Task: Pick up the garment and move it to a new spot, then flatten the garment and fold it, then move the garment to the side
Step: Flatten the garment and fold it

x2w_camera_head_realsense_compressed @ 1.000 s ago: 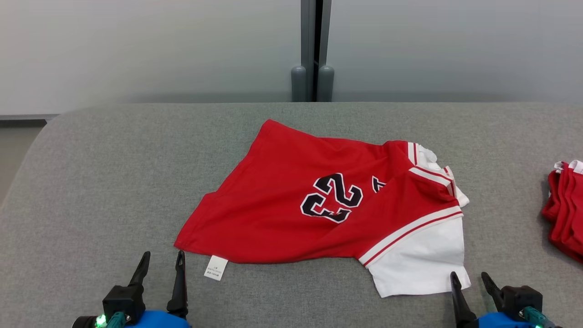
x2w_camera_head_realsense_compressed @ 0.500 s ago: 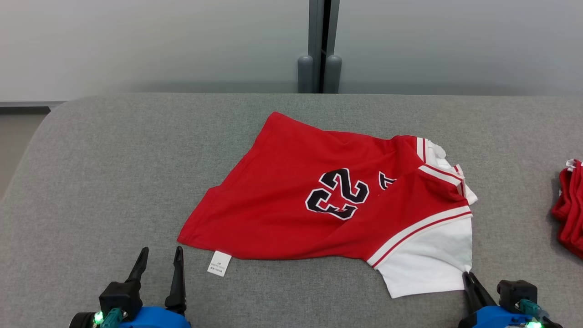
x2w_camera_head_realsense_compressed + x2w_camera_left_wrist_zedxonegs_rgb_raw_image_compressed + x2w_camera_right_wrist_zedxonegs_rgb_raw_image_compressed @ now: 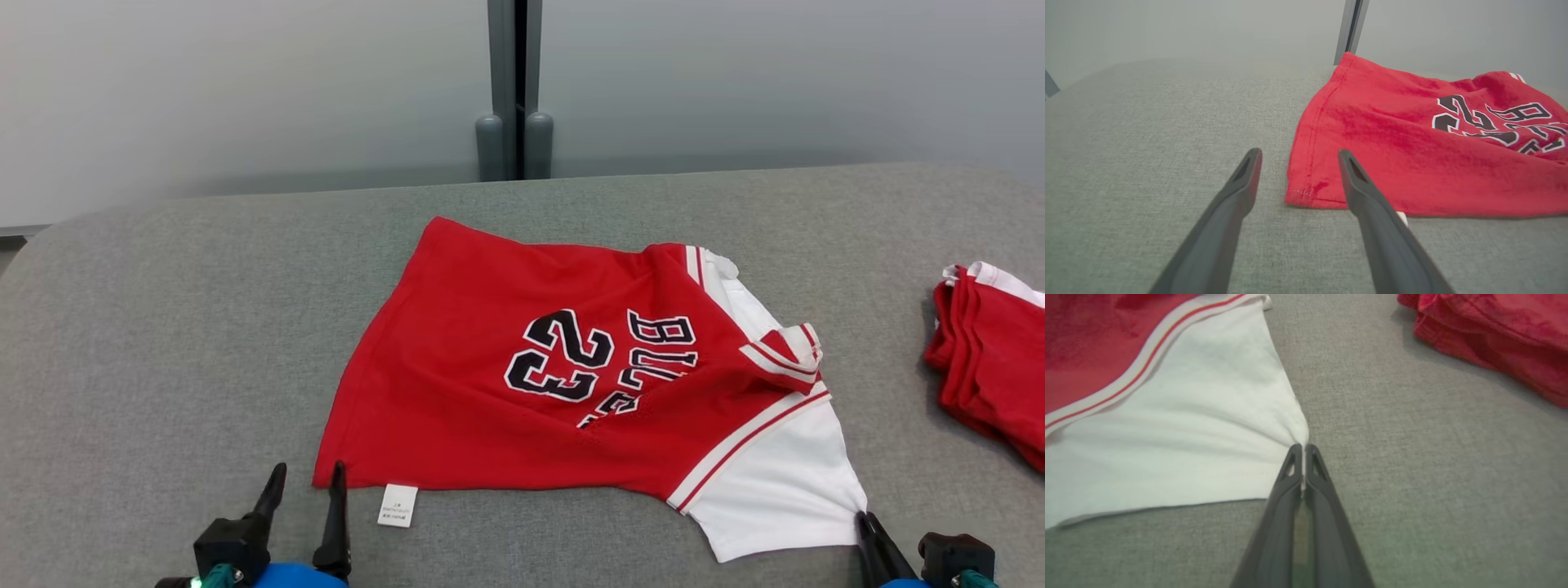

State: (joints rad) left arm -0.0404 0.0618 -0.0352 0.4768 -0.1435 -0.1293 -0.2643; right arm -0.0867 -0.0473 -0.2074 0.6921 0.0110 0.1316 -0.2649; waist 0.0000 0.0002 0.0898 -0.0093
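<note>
Since a sec ago your right gripper (image 3: 1303, 448) has clamped shut on the garment (image 3: 506, 392) at its white sleeve (image 3: 1188, 428) corner. Cloth spreads left of those jaws, long axis across toward the left gripper (image 3: 309, 469) (wide open, empty), hem corner (image 3: 1300, 196) betw. its fingers. Folded red pile (image 3: 992, 351) lies well right, no obstruction.

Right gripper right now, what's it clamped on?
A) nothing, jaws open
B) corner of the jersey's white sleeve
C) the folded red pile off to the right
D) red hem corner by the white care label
B: in the right wrist view the right gripper is shut on the corner of the white sleeve of the red number-23 jersey, with the fabric puckering toward its tips.
</note>
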